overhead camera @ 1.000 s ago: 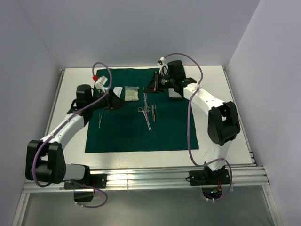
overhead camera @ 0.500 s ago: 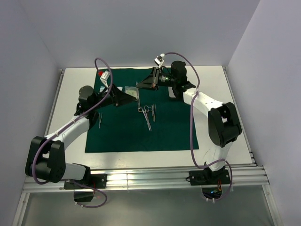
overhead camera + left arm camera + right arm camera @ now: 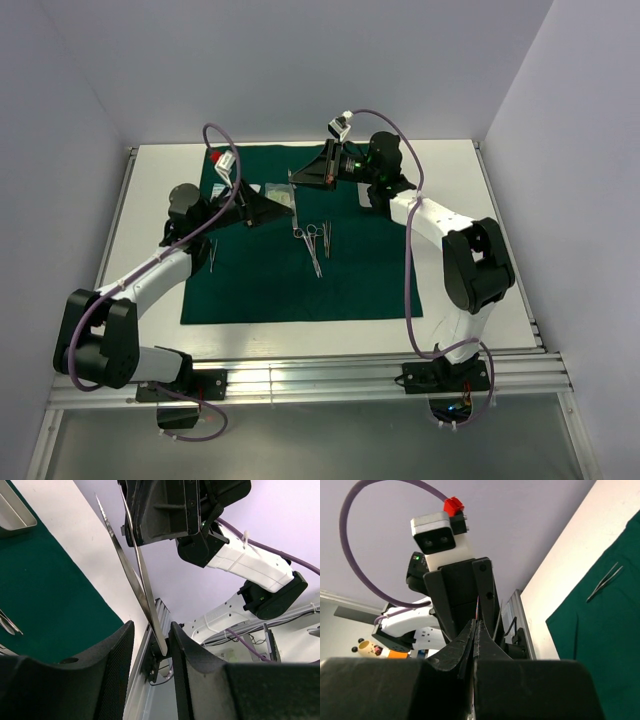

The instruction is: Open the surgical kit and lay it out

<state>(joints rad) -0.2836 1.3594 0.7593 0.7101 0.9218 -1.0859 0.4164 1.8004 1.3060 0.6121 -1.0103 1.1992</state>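
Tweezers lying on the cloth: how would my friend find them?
Find the dark green cloth on the white table. Near its left edge, beside the left arm, lie thin steel tweezers. They lie alone and have no finger rings, unlike the clamps in the middle.

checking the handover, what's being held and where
The right gripper holds the tweezers near the tip end; the left gripper brackets the joined end, not yet clamped.
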